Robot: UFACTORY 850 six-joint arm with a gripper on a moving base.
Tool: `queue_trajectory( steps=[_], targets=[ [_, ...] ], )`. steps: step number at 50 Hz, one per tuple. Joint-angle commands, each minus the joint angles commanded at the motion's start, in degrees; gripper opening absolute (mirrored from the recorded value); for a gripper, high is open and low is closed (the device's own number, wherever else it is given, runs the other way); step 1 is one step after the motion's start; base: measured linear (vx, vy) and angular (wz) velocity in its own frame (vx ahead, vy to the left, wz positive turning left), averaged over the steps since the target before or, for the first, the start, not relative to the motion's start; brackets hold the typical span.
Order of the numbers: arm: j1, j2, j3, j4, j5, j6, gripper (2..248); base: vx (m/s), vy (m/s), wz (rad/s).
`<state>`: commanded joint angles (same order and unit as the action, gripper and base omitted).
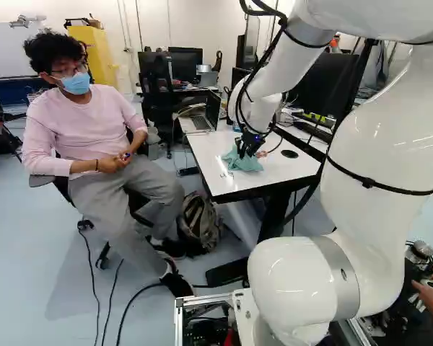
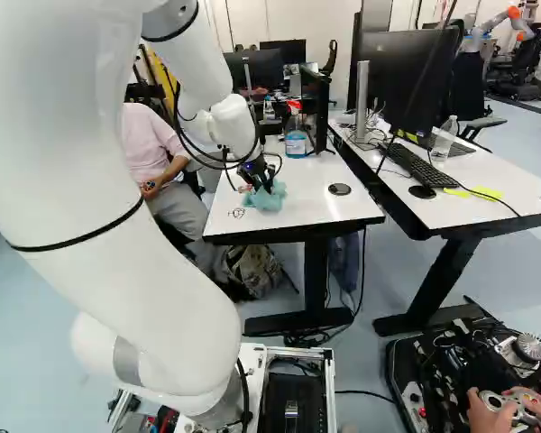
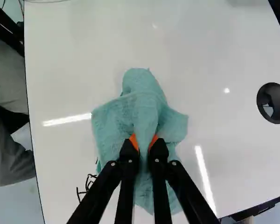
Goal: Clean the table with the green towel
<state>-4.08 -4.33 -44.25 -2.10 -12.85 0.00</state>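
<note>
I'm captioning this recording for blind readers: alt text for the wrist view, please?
A black two-fingered gripper with orange pads pinches a crumpled green cloth towel on a glossy white tabletop, with black scribble beside the towel and a round black grommet farther off.

An open laptop [image 1: 200, 123] shows near the middle of the left base view. In the right base view, a spray bottle [image 2: 295, 142] with blue liquid and a red head stands upright beside a monitor [image 2: 319, 106] seen nearly edge-on. To their right, a second desk [image 2: 526, 183] carries a large black monitor [image 2: 408, 79], a black keyboard [image 2: 408, 163], a mouse [image 2: 422, 191] near the keyboard's end, yellow notes [image 2: 484, 192] and a clear bottle [image 2: 445, 139]. A patterned backpack [image 1: 200, 225] sits on the floor [image 1: 29, 259]. Farther back are a yellow cabinet [image 1: 101, 59] and, in the right base view, another robot [image 2: 499, 22].
</note>
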Motion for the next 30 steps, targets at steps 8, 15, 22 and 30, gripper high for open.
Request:
queue_trajectory(
  steps=[8,15,22,30],
  targets=[
    [0.0,0.0,0.0,0.0,-0.28,0.0,39,0.0,0.0,0.0],
    [0.0,0.0,0.0,0.0,-0.28,0.0,39,0.0,0.0,0.0],
    [0.0,0.0,0.0,0.0,-0.28,0.0,39,0.0,0.0,0.0],
    [0.0,0.0,0.0,0.0,-0.38,0.0,39,0.0,0.0,0.0]
  ],
)
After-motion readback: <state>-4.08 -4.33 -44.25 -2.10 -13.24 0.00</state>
